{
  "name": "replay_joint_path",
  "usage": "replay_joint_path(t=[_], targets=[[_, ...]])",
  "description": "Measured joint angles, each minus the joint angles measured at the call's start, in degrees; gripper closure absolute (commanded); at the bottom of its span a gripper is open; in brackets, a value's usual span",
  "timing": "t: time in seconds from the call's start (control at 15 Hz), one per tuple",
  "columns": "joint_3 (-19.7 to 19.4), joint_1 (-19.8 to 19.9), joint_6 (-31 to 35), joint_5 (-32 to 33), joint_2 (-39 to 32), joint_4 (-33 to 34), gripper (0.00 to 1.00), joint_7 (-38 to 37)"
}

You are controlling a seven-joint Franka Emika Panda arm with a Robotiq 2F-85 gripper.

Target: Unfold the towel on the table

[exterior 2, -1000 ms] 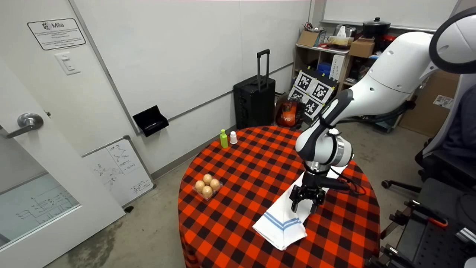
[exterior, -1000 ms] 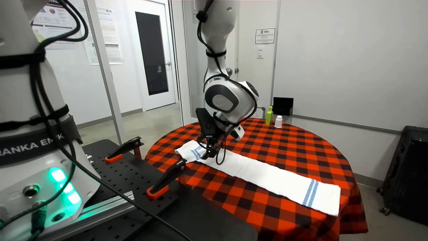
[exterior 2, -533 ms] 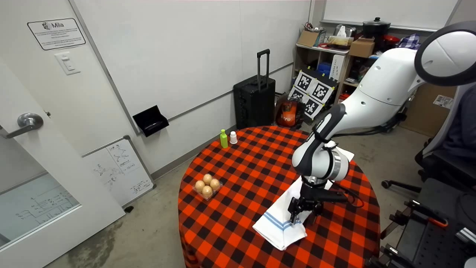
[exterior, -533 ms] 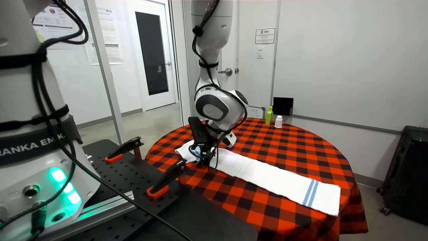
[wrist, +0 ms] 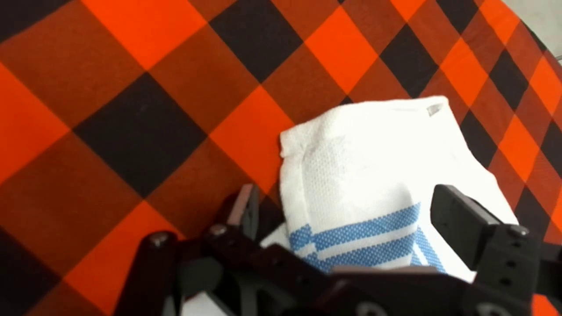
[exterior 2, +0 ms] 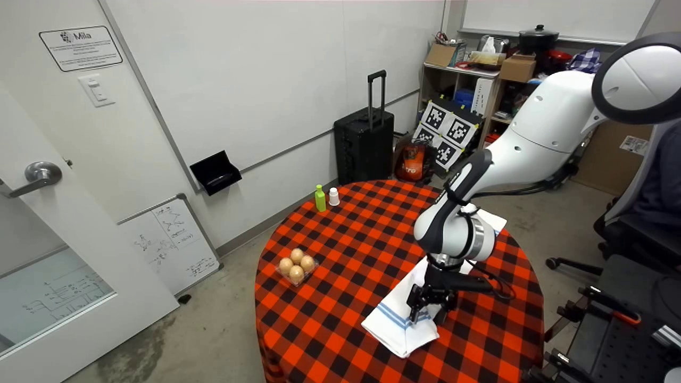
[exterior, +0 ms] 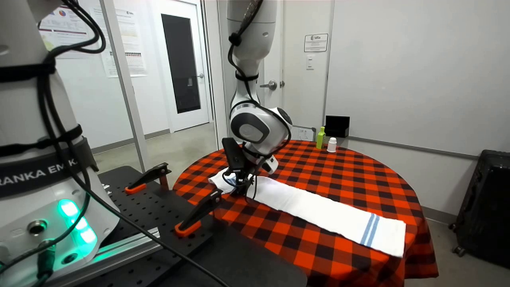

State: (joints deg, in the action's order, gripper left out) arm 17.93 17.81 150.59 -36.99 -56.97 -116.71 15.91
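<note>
The towel [exterior: 318, 205] is a long white strip with blue stripes at both ends, lying across the checked table [exterior: 378, 183]. In the wrist view a folded-over flap of the towel [wrist: 373, 166] shows, its blue stripes doubled beneath. My gripper [exterior 2: 426, 317] is low over that end, close to the stripes, fingers pointing down. Seen from the wrist, the gripper [wrist: 351, 213] is open wide: one finger [wrist: 251, 213] is beside the towel's edge over the tablecloth, the opposite one [wrist: 461, 224] over white cloth. Whether the tips touch the cloth is unclear. The arm partly hides the towel's middle.
A clear pack of eggs [exterior 2: 296, 266] sits on the table. At the far edge stand a green bottle [exterior 2: 320, 198] and a small white bottle [exterior 2: 334, 197]. On the robot's black bench, clamps [exterior: 199, 213] rise beside the table's near edge.
My gripper has come down and shifted along the towel toward the folded, striped end, mostly in the first half second. It stays open, and the towel lies as before.
</note>
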Motion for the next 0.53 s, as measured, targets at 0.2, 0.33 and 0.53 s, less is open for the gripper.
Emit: replay_joint_path(t=[0.2, 0.33, 0.53], targets=[[0.78, 0.01, 0.00, 0.00, -0.02, 0.19, 0.00, 0.00], [1.53, 0.00, 0.00, 0.00, -0.17, 0.46, 0.00, 0.00], [2.86, -0.03, 0.00, 0.00, -0.31, 0.75, 0.00, 0.00]])
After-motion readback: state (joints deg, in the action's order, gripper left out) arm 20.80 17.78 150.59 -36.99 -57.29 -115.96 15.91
